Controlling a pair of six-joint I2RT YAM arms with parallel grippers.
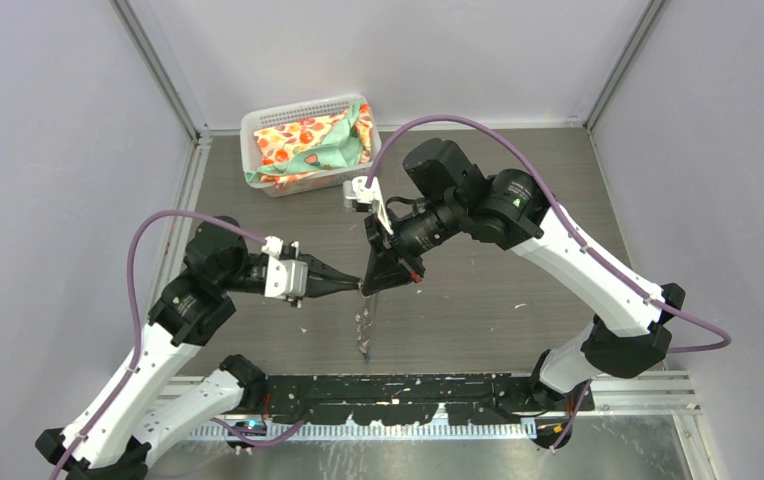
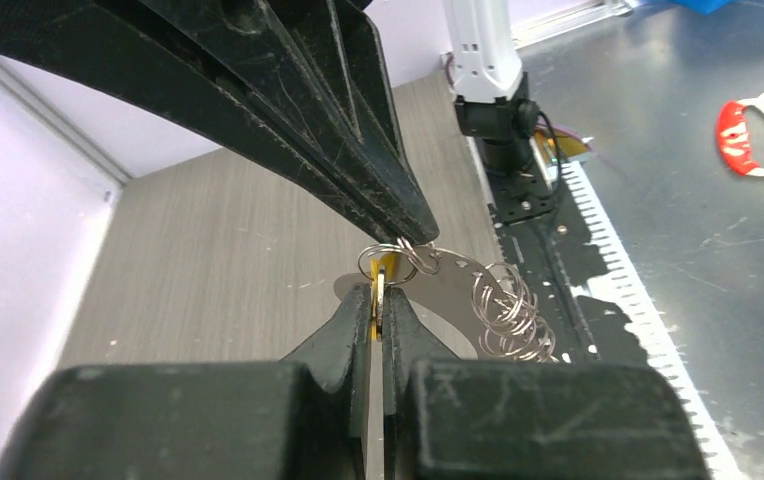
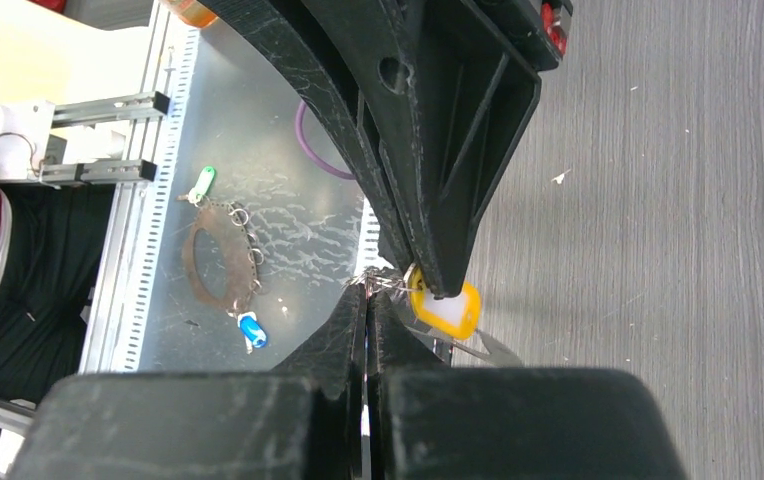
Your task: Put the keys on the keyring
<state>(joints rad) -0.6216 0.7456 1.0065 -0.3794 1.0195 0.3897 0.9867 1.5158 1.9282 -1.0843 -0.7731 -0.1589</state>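
Observation:
My left gripper (image 1: 359, 286) (image 2: 379, 300) is shut on the yellow-headed key (image 2: 382, 268) (image 3: 445, 312), held edge-on with a wire ring looped at its top. My right gripper (image 1: 375, 288) (image 3: 368, 295) meets it tip to tip above the table and is shut on the keyring (image 2: 453, 285), a silvery flat plate with several wire rings (image 2: 508, 310) along one side. The plate (image 1: 365, 325) hangs down below both grippers. In the right wrist view a blue-headed key (image 3: 250, 330) lies on the metal surface beside a brown oval ring (image 3: 208, 260).
A white basket (image 1: 258, 125) holding a patterned cloth stands at the back of the table. A black strip (image 1: 408, 395) and a toothed metal rail (image 1: 358, 432) run along the near edge between the arm bases. Grey walls close in both sides.

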